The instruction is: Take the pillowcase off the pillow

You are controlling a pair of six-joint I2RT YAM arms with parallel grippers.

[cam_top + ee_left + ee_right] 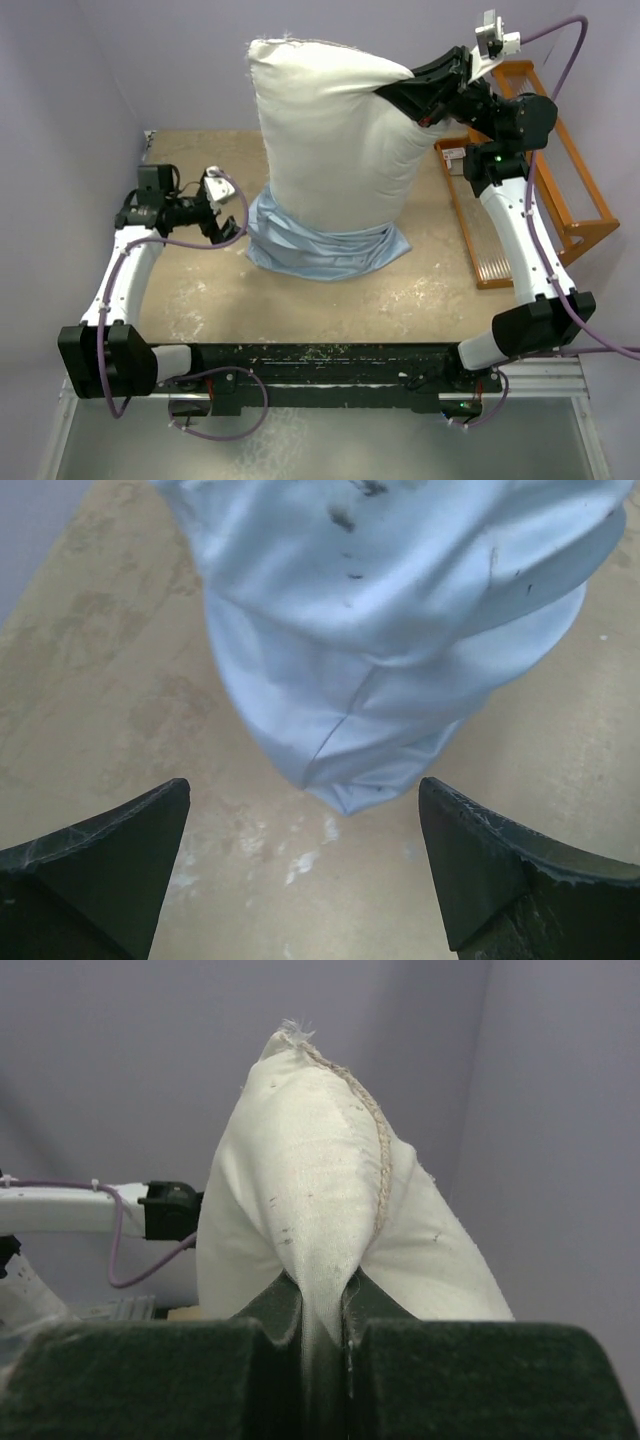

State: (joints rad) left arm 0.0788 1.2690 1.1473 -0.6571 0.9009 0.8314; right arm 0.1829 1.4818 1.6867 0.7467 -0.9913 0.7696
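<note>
The off-white pillow (335,130) hangs upright, lifted by its top right corner. My right gripper (400,97) is shut on that corner; in the right wrist view the pillow's seamed fabric (310,1190) is pinched between the pads (375,1305). The light-blue pillowcase (325,238) is bunched round the pillow's lower end above the table. My left gripper (232,228) is open and empty, low at the left of the pillowcase. In the left wrist view the pillowcase's corner (380,680) hangs just beyond the spread fingertips (130,830).
An orange wooden rack (545,170) stands at the right edge of the tan table (300,310). Purple walls close the back and left. A black rail (320,360) runs along the near edge between the arm bases.
</note>
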